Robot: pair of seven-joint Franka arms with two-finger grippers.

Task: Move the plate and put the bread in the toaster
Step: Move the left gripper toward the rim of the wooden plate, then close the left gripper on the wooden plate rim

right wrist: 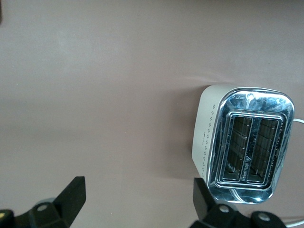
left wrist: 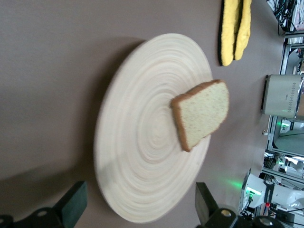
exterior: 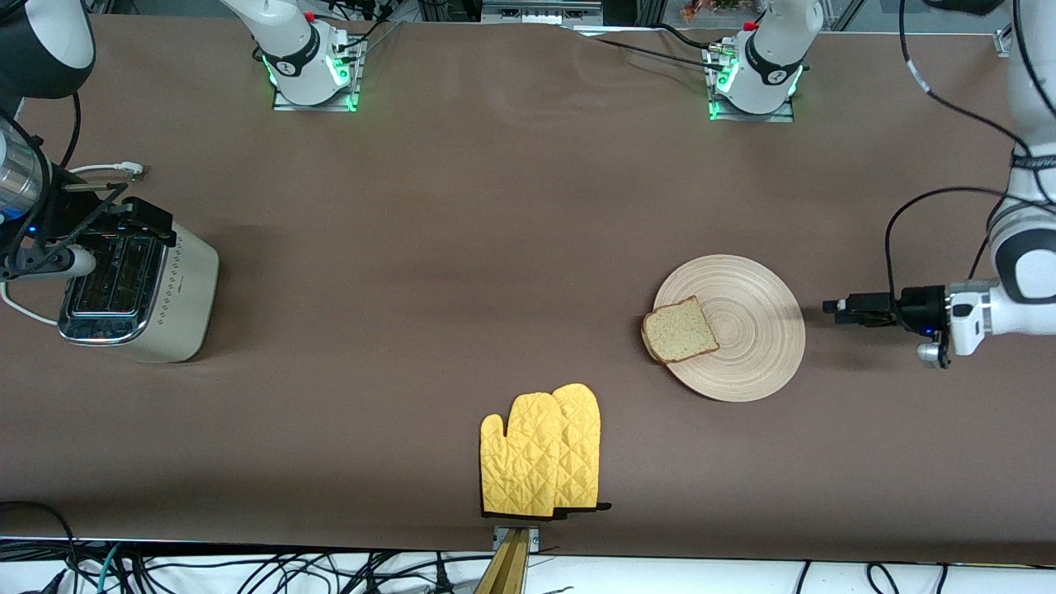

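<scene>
Even overhead light falls across my brown desk (exterior: 495,247), throwing soft shadows beside the toaster (exterior: 140,289) and under the plate (exterior: 742,346). Glare flashes off the toaster's chrome top in my right wrist view. The plate's rim smears soft in my left wrist view. Green lights glow at my bases.

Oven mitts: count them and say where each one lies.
2. Both yellow mitts lie overlapped at the table edge nearest the front camera: one mitt on top, the other mitt partly under it, toward the left arm's end. Nothing suggests more beneath.
</scene>
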